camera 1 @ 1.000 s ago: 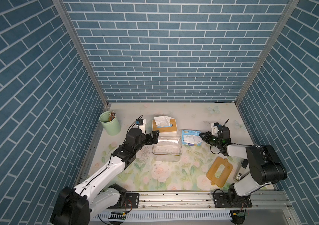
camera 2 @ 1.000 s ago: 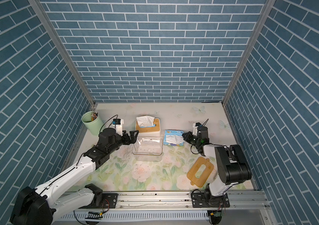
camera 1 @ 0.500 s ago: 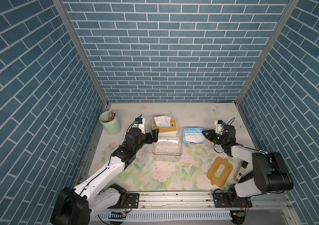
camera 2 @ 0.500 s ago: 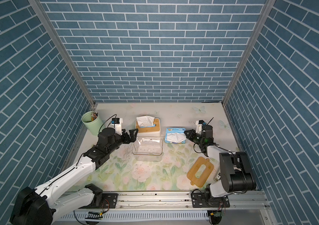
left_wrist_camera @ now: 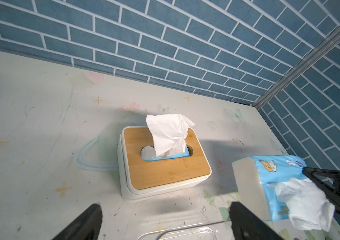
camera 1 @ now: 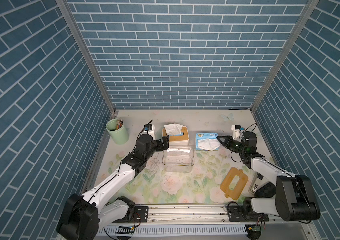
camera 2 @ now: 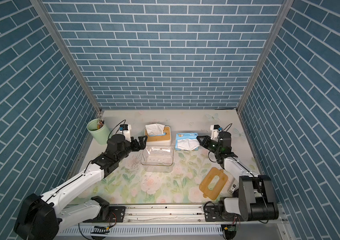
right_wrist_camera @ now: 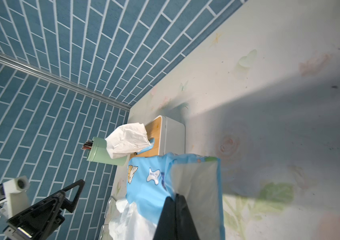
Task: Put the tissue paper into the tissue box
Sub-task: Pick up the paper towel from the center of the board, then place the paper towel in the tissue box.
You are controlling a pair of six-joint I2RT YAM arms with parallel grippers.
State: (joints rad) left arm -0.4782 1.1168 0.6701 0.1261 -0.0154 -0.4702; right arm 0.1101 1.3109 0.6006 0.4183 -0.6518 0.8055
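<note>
The tissue paper point(camera 1: 205, 137) is a blue pack with white sheets spilling out, at the back right in both top views point(camera 2: 185, 136). My right gripper point(camera 1: 219, 137) point(camera 2: 198, 137) is shut, pinching the wrapper's edge; in the right wrist view point(right_wrist_camera: 175, 195) the blue film point(right_wrist_camera: 148, 180) meets its tips. The clear, lidless tissue box point(camera 1: 177, 158) point(camera 2: 157, 158) stands mid-table. My left gripper point(camera 1: 164, 142) point(camera 2: 141, 141) point(left_wrist_camera: 165, 207) hangs open and empty over the box's back left rim point(left_wrist_camera: 185, 230). The pack point(left_wrist_camera: 269, 172) looks tilted in the left wrist view.
A white box with a bamboo lid point(camera 1: 177, 137) point(left_wrist_camera: 165, 166) and a tissue sticking out stands behind the clear box. A loose bamboo lid point(camera 1: 234, 182) point(camera 2: 212, 185) lies front right beside a small white device point(camera 1: 255, 184). A green pencil cup point(camera 1: 117, 133) is back left.
My right gripper has risen almost straight up, and the blue pack has lifted with it. The left arm has stayed put.
</note>
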